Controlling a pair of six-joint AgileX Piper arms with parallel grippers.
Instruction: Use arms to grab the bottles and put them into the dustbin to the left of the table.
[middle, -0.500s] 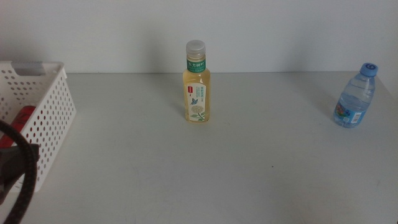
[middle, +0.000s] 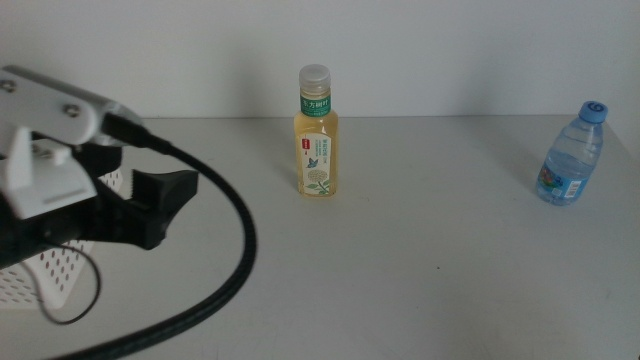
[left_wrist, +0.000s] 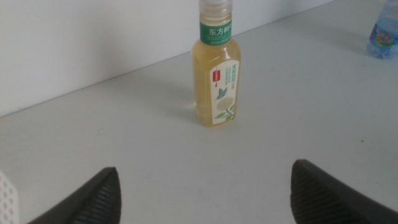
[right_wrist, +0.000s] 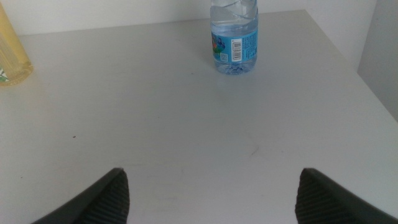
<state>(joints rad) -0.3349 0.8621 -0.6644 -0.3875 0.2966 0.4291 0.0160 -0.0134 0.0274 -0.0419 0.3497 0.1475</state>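
Lining up on the yellow bottle (middle: 316, 135)

My left end effector (middle: 150, 208), jaws apart and empty, faces it near the counter's (middle: 400, 260) far edge; next, reach and clamp. My right end effector (right_wrist: 211, 193) waits, apart.

Your left arm (middle: 60, 160) enters the middle view from the left side, its white housing raised, a thick black cable (middle: 235, 255) looping down from it toward the bottom edge. Your left gripper (left_wrist: 205, 193) has its two dark jaws spread wide apart, nothing between them. Your right gripper (right_wrist: 208, 193), seen only in its own wrist view, likewise has its jaws wide apart and holds nothing.
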